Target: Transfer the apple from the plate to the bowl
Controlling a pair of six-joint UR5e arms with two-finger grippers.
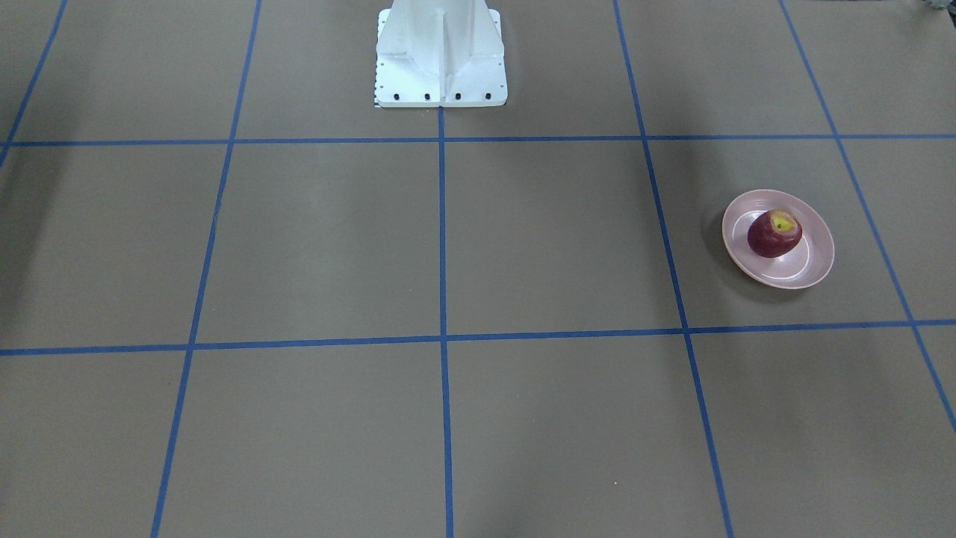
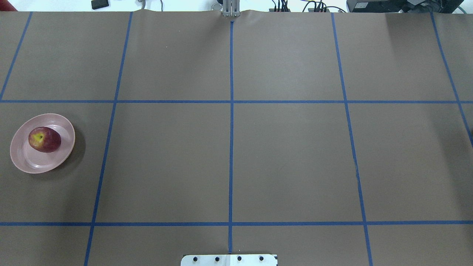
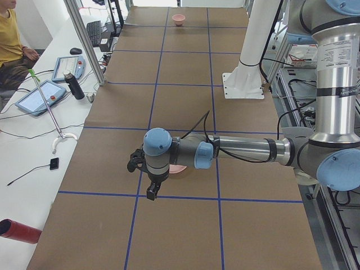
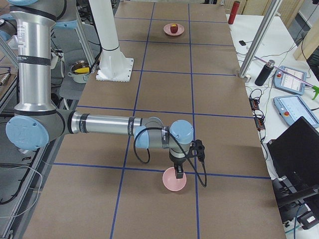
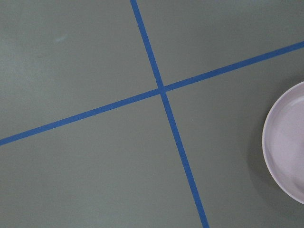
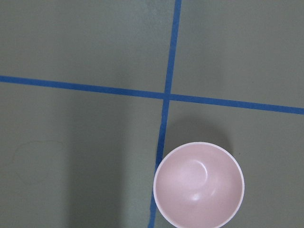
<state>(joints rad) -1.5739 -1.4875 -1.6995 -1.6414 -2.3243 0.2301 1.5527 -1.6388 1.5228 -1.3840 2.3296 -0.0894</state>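
The dark red apple [image 1: 774, 234] with its yellow-green patch lies on the shallow pink plate [image 1: 805, 269] on my left side of the table; both also show in the overhead view, apple [image 2: 44, 139] on plate [image 2: 33, 162]. The small deep pink bowl [image 6: 198, 185] stands empty at the far right end of the table [image 4: 174, 181]. My left gripper [image 3: 151, 192] hangs beside the plate, which is mostly hidden behind the arm in that view. My right gripper [image 4: 178, 172] hangs just above the bowl. Neither gripper's fingers show in a wrist view, so I cannot tell whether they are open or shut.
The table is brown with a blue tape grid. The white robot pedestal [image 1: 441, 56] stands at the table's robot-side edge. A seated operator [image 3: 11, 48], tablets and a bottle [image 3: 73, 86] are on the side bench beyond the table edge.
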